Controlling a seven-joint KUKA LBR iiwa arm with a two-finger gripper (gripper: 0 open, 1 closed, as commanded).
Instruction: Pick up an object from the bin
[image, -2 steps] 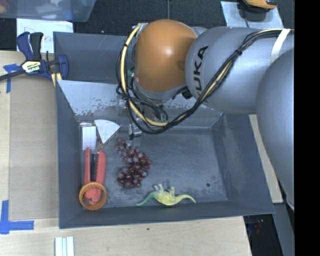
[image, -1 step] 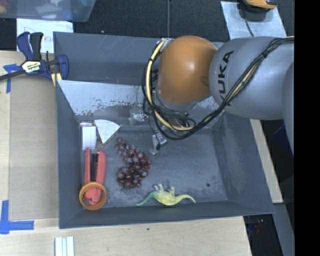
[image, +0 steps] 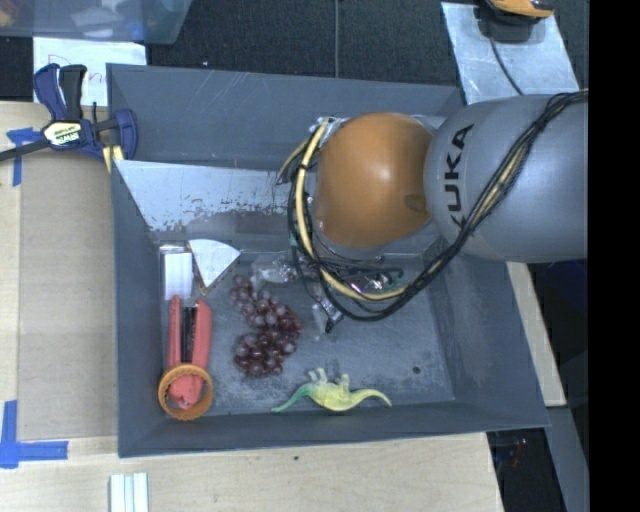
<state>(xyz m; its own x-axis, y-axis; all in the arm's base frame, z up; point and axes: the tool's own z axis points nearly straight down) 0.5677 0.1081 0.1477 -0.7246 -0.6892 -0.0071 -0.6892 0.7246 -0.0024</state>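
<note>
The approach is judged in hand: the gripper (image: 326, 316) is poised beside the dark grape bunch (image: 266, 326) at the middle of the bin (image: 400, 345) (claw state cannot be told); a lowering onto it is called for next.

The gripper (image: 325, 315) hangs just right of a dark red grape bunch (image: 265, 328); a yellow-green toy lizard (image: 335, 396) lies nearer, a red-and-orange tool (image: 188, 350) to the left.

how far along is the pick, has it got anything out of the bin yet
Nothing looks picked yet: the dark red grape bunch, the yellow-green toy lizard and the red-orange tool all lie on the bin floor. In hand: the gripper is low, just right of that bunch. Left: gripping and lifting one thing.
</note>
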